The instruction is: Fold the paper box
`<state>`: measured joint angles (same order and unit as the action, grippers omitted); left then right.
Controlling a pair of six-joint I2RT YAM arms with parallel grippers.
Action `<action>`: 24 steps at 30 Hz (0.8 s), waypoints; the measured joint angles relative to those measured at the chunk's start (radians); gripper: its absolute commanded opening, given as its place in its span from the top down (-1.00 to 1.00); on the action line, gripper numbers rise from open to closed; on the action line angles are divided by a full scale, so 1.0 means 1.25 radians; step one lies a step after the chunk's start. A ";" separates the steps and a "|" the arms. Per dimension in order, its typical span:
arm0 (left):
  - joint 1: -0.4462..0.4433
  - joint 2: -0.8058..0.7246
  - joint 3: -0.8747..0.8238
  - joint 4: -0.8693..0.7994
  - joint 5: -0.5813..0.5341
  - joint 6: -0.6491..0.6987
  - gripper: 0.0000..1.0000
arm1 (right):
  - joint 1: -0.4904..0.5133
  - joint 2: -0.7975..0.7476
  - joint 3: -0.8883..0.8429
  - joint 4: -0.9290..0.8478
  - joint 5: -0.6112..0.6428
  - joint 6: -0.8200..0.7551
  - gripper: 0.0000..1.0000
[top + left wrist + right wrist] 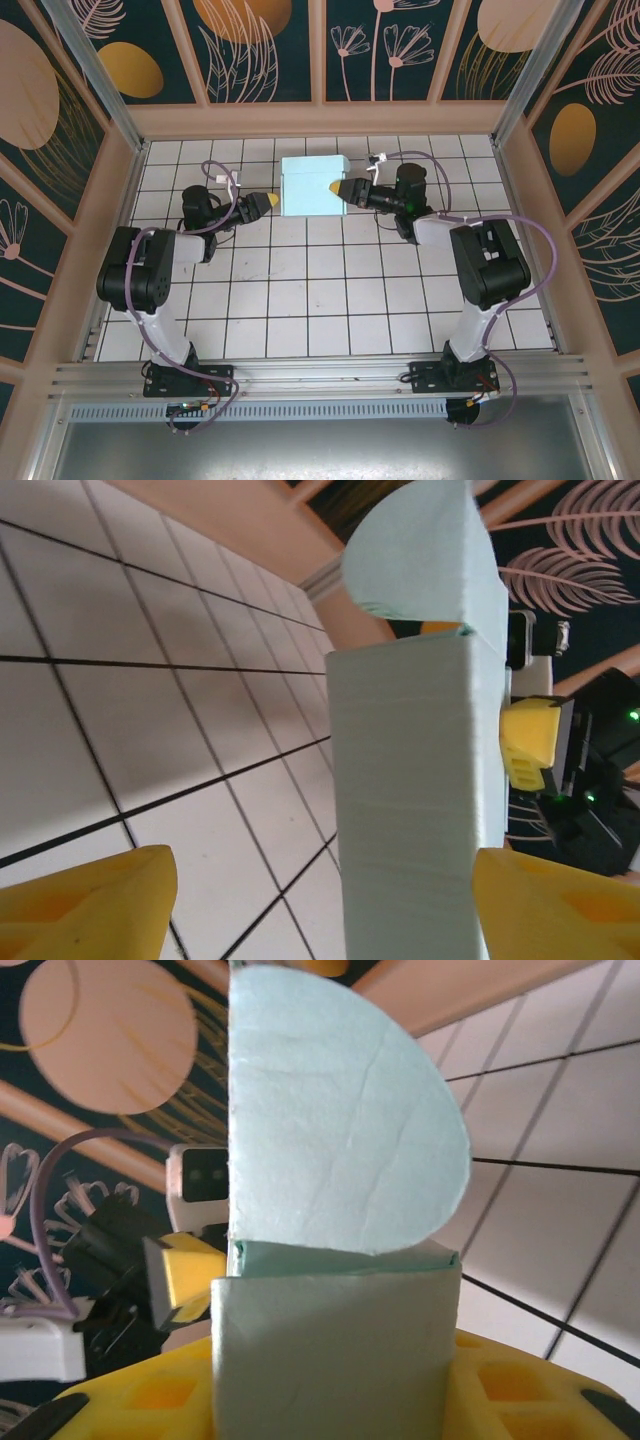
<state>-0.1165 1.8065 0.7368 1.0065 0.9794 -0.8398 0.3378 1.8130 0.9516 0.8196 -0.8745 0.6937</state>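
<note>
The paper box [312, 186] is held in the air above the table, near the middle of the table's [300, 300] far edge. One rounded flap [340, 1110] rises above its end wall. We note the right gripper [338, 187] clamped on the box's right wall, with one yellow finger [530, 745] against the outside. The left gripper [268, 201] sits just beside the box's left side, not touching. Its jaws are wide, and the box corner shows between its fingers [90, 905].
</note>
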 measured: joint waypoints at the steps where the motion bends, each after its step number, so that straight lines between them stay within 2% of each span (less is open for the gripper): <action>1: -0.002 -0.005 0.000 0.005 0.010 -0.002 -0.26 | 0.001 -0.002 0.000 0.012 -0.011 0.000 0.33; 5: -0.013 -0.027 0.000 0.030 0.037 -0.009 -0.07 | 0.002 -0.004 -0.001 0.036 -0.035 -0.001 0.31; 9: -0.017 -0.030 0.000 0.049 0.053 -0.026 -0.05 | 0.002 -0.010 -0.001 0.036 -0.041 -0.013 0.31; 13: -0.017 -0.036 0.000 0.038 0.054 -0.020 -0.26 | 0.000 -0.016 -0.003 0.039 -0.042 -0.015 0.31; 17: -0.022 -0.079 0.000 -0.030 0.047 0.034 -0.61 | -0.007 -0.028 -0.024 0.055 -0.056 -0.005 0.31; 21: -0.041 -0.124 0.000 -0.030 0.054 0.060 -0.75 | -0.005 -0.038 -0.025 0.012 -0.045 -0.040 0.31; 24: -0.053 -0.144 0.000 -0.030 0.036 0.078 -0.89 | 0.002 -0.048 -0.025 -0.056 0.001 -0.080 0.31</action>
<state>-0.1833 1.6264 0.7368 0.9691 1.0248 -0.7418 0.3405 1.7535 0.9207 0.7490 -0.8738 0.5934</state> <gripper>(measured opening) 0.913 0.420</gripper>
